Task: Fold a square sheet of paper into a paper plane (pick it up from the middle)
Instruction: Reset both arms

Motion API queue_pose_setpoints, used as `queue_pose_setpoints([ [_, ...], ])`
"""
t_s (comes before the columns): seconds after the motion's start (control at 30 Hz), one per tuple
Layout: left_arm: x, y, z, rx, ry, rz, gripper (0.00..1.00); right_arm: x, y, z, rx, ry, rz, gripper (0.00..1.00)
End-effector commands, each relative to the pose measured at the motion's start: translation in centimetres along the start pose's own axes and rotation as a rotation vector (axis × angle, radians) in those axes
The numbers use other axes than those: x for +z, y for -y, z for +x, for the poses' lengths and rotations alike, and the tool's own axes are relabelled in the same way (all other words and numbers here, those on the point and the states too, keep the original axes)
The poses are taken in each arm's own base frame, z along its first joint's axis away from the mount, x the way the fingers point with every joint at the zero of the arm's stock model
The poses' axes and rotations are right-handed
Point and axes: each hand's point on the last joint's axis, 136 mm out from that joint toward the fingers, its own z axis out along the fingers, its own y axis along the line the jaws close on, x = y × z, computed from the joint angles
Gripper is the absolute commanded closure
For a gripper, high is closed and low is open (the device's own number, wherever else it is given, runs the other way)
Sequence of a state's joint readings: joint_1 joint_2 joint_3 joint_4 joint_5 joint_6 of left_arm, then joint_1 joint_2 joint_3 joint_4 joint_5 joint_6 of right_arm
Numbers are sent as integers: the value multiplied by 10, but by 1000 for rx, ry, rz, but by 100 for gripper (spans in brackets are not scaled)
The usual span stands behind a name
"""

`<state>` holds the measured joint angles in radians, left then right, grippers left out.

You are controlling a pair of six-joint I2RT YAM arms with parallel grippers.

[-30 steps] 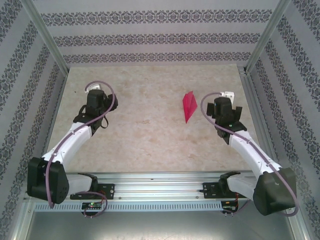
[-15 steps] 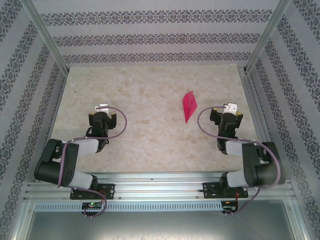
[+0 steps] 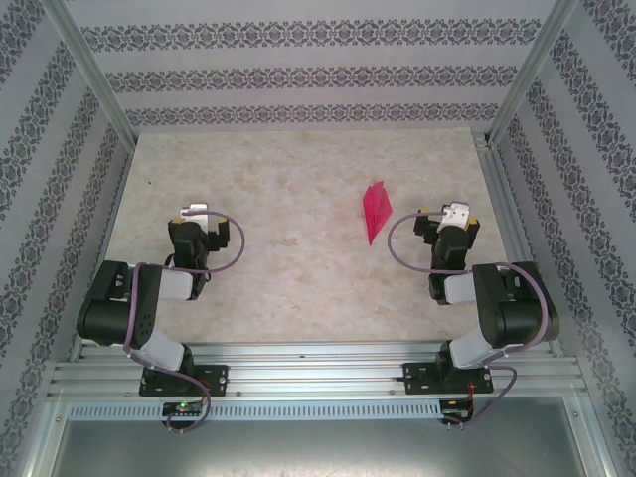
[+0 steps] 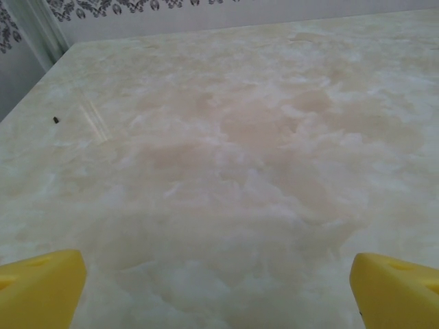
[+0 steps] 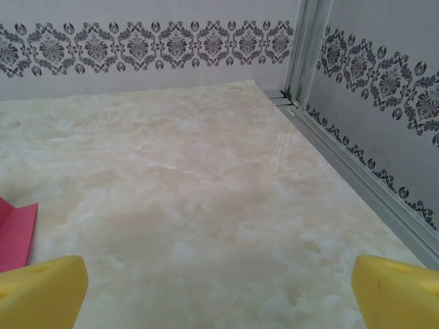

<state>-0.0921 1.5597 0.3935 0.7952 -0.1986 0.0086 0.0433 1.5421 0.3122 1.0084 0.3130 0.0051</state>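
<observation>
The paper plane (image 3: 376, 211), a narrow magenta-pink dart with sharp creases, lies on the table right of centre, its point toward the near edge. A corner of the plane (image 5: 15, 234) shows at the left edge of the right wrist view. An unfolded square sheet is out of view. My right gripper (image 3: 452, 221) sits a little to the plane's right, apart from it, and its yellow fingertips (image 5: 42, 291) stand wide apart with nothing between them. My left gripper (image 3: 196, 223) rests over the table's left side, far from the plane, also open, its fingertips (image 4: 40, 286) spread over bare marble.
The marble-patterned table (image 3: 298, 189) is enclosed by patterned walls and metal corner posts (image 5: 307, 48). A small dark speck (image 4: 55, 120) lies near the left edge. Both arms are folded back close to their bases along the near rail (image 3: 318, 373).
Both arms have drawn back toward their bases and folded up, pulling the grippers nearer the front edge. The paper plane has stayed where it lay.
</observation>
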Motion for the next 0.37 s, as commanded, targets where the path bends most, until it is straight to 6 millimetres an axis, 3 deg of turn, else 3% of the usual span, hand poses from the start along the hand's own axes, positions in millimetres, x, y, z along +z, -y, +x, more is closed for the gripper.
queue_pose_setpoints([
  [0.0,1,16,-19,17,61,94,0,2,4,-16,34,54,19,2],
  [0.33,2,18,-19,12,52,129,0,2,4,-16,35,54,18,2],
])
